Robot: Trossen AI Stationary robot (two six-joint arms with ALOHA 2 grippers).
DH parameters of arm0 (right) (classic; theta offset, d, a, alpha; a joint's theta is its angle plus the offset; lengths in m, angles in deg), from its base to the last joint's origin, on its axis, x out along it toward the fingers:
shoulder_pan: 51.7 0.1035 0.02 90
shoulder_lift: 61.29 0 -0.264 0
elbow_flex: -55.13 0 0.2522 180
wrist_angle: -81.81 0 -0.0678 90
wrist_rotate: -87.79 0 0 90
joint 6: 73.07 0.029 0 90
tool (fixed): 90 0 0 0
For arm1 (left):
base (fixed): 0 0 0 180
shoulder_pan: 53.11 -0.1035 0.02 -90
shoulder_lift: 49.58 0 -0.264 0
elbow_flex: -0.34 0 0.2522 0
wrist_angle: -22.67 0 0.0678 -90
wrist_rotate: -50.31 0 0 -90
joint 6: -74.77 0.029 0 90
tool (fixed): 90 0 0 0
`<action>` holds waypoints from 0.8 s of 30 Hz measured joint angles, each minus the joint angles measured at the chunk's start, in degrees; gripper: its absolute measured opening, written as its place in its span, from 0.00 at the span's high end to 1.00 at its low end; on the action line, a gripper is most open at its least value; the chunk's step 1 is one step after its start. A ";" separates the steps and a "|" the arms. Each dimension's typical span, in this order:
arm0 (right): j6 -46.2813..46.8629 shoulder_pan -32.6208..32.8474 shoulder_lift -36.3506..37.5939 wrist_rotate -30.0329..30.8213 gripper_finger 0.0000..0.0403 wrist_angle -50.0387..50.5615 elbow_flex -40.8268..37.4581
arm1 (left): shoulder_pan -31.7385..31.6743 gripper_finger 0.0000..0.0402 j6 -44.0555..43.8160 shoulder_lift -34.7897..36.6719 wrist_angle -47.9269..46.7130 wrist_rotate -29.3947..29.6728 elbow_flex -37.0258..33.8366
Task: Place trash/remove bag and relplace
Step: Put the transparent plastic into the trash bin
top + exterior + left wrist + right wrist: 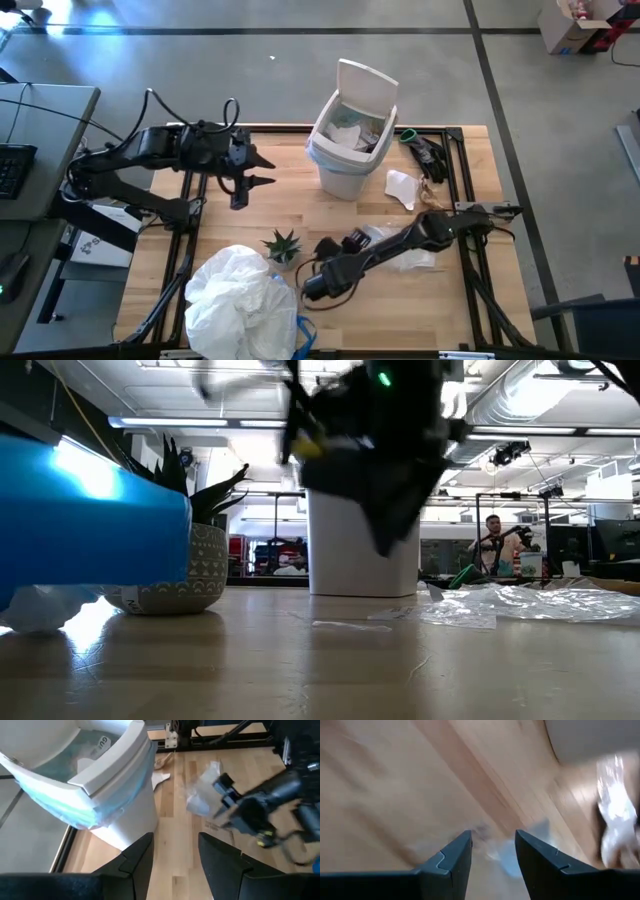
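The white bin (345,150) stands at the table's far middle with its lid tipped up. The light-blue bag (75,810) lines it and is folded over the rim; trash (350,133) lies inside. More trash lies on the table: a white paper scrap (403,188) and clear plastic wrappers (405,255). My left gripper (265,170) hangs open in the air left of the bin, pointing toward it. My right gripper (345,247) is open above the table near the front middle, with a small clear scrap (507,857) on the wood beneath it.
A small green potted plant (282,246) stands just left of my right gripper. A big crumpled white bag (240,300) with a blue part lies at the near edge. Dark tools and brown scraps (428,158) lie right of the bin. A person (497,540) is in the room behind.
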 joint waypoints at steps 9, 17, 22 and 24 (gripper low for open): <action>14.43 0.84 23.08 -4.17 0.66 -10.79 -31.42 | 0.06 0.65 0.04 3.07 -0.05 0.97 -4.76; -0.11 6.10 45.38 -0.60 0.66 -60.06 -58.72 | -0.07 0.65 -0.19 3.10 1.34 0.82 -7.46; -2.72 7.74 44.48 -2.53 0.66 -65.26 -64.32 | -0.06 0.65 -1.38 2.99 1.26 0.58 -7.60; -3.26 7.87 43.29 -2.65 0.66 -67.56 -65.40 | -0.08 0.65 -1.50 3.03 1.24 0.58 -7.60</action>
